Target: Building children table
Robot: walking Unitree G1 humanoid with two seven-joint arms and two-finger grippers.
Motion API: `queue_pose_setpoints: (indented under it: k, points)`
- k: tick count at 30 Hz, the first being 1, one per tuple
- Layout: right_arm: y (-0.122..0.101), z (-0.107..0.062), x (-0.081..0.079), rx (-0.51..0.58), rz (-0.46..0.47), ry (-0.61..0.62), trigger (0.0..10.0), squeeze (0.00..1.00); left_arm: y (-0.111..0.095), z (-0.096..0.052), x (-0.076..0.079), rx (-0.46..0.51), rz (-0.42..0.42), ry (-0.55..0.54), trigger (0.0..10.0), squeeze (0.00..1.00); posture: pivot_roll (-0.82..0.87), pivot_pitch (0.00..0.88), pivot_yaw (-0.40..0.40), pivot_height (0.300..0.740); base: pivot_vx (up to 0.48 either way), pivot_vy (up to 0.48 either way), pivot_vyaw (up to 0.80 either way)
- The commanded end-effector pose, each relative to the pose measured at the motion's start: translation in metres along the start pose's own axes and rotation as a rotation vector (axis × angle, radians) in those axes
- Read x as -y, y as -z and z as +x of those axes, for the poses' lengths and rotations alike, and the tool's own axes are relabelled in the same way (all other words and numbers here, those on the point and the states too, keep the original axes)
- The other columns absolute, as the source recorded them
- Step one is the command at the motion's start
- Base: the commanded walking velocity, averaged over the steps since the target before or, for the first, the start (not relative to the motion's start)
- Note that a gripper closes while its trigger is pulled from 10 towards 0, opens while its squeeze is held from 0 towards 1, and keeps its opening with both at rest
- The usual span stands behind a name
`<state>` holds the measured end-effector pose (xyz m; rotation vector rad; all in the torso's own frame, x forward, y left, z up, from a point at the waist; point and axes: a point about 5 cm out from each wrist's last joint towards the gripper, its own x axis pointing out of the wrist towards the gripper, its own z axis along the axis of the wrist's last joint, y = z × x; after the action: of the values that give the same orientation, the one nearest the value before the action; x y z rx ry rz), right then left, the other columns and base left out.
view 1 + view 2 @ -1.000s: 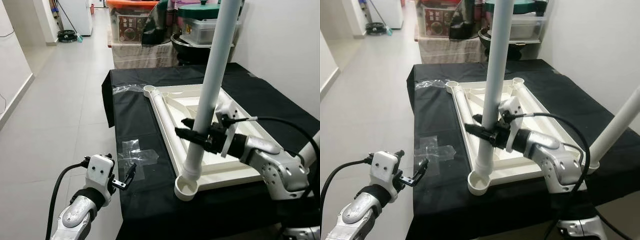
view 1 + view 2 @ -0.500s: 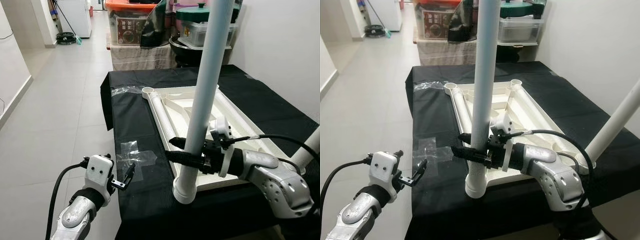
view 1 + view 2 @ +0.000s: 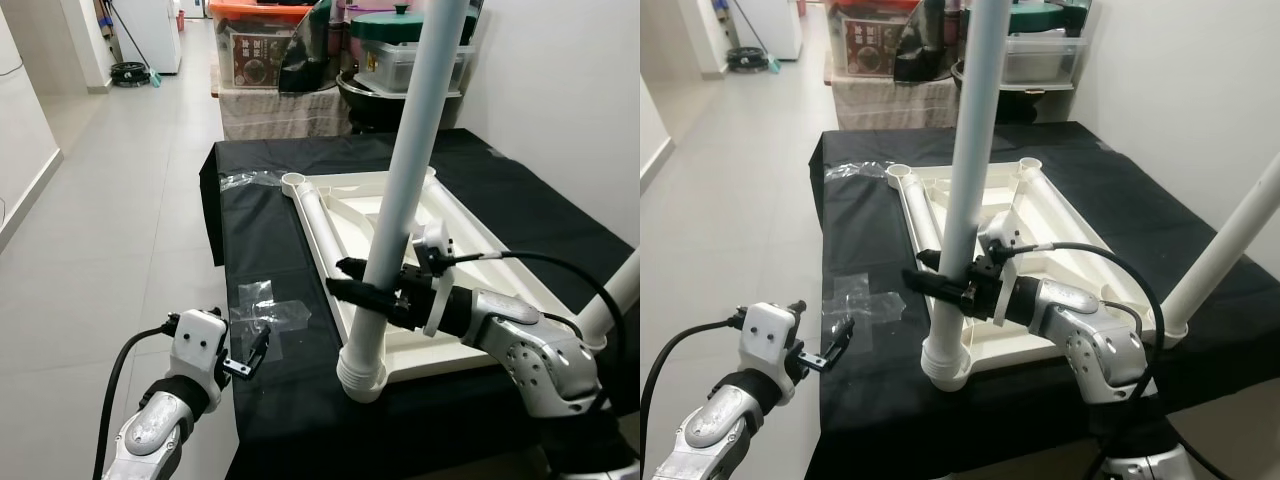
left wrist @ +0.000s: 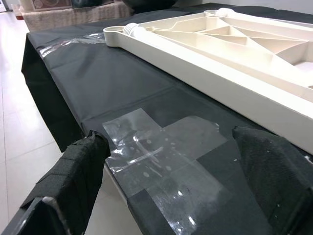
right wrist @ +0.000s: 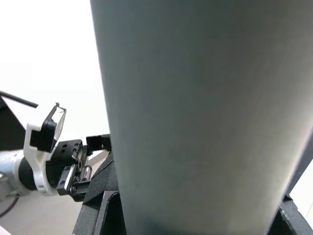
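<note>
**Q:** Tabletop and legs — where do they sit?

**A:** An upturned white plastic children's tabletop (image 3: 445,235) lies on a surface draped in black cloth (image 3: 260,250), ribbed underside facing up. A long white table leg (image 3: 400,190) stands nearly upright at the near left corner socket (image 3: 361,378), its ribbed lower end seated in or on that socket; how deep it goes is hard to tell. A second leg (image 3: 1215,255) rises at a slant from the near right corner.

**Q:** What do the end effectors hold?

**A:** The right end effector (image 3: 362,293) is clenched around the standing leg low down, a little above the socket, one black finger on either side of the tube. The left end effector (image 3: 250,352) hangs just off the surface's near left edge, fingers spread and grasping nothing, close to a crumpled patch of clear tape (image 4: 161,147) stuck to the cloth.

**Q:** How is the leg likely to handle?

**A:** It looks like a hollow, rigid plastic tube: probably light, stiff, and smooth enough to slip or spin inside a pinch. Being long, it would lever hard against a grip. Taking hold low, near the socket as now, seems best for pressing or twisting it home, while the wide flat tabletop should stay put under its own spread.
</note>
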<state>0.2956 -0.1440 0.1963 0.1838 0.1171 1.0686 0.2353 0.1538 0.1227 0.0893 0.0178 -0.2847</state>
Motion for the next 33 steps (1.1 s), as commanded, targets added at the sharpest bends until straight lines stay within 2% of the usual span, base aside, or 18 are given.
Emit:
queue_pose_setpoints:
  k: [1, 7, 14, 19, 23, 26, 27, 29, 33]
  points:
    - [0.025, -0.003, 0.003, -0.089, 0.093, 0.027, 10.0, 0.0, 0.005, 0.0, 0.002, -0.019, -0.002, 0.003, 10.0, 0.0, 0.11, 0.0, -0.073, 0.74, 0.0, 0.0, 0.0]
    - [0.039, -0.008, -0.002, -0.117, 0.152, -0.005, 10.0, 0.0, 0.006, 0.0, 0.002, -0.023, -0.002, 0.0, 10.0, 0.0, 0.1, 0.0, -0.074, 0.74, 0.0, 0.0, 0.0]
    - [0.045, -0.009, -0.007, -0.119, 0.178, -0.018, 10.0, 0.0, 0.007, 0.001, 0.002, -0.024, 0.002, 0.003, 10.0, 0.0, 0.1, 0.0, -0.069, 0.74, 0.0, 0.0, 0.0]
    - [0.051, -0.01, -0.005, -0.127, 0.179, 0.017, 10.0, 0.0, 0.006, 0.003, 0.001, -0.021, 0.006, 0.001, 10.0, 0.0, 0.1, 0.0, -0.064, 0.74, 0.0, 0.0, 0.0]
    - [0.055, -0.004, 0.005, -0.127, 0.119, 0.148, 10.0, 0.0, 0.005, 0.004, 0.001, -0.014, 0.012, 0.0, 10.0, 0.0, 0.1, 0.0, -0.06, 0.74, 0.0, 0.0, 0.0]
    - [0.056, 0.001, 0.004, -0.146, 0.029, 0.176, 10.0, 0.0, 0.004, 0.005, 0.0, -0.009, 0.019, -0.004, 10.0, 0.0, 0.1, 0.0, -0.059, 0.74, 0.0, 0.0, 0.0]
    - [0.056, 0.001, 0.004, -0.146, 0.029, 0.176, 10.0, 0.0, 0.004, 0.005, 0.0, -0.009, 0.019, -0.004, 10.0, 0.0, 0.1, 0.0, -0.059, 0.74, 0.0, 0.0, 0.0]
    - [0.057, 0.003, 0.005, -0.167, -0.062, 0.228, 10.0, 0.0, 0.003, 0.004, -0.001, -0.007, 0.021, -0.006, 10.0, 0.0, 0.11, 0.0, -0.059, 0.74, 0.0, 0.0, 0.0]
    - [0.058, 0.005, 0.003, -0.164, -0.124, 0.267, 10.0, 0.0, 0.003, 0.004, -0.002, -0.005, 0.024, -0.009, 10.0, 0.0, 0.11, 0.0, -0.059, 0.74, 0.0, 0.0, 0.0]
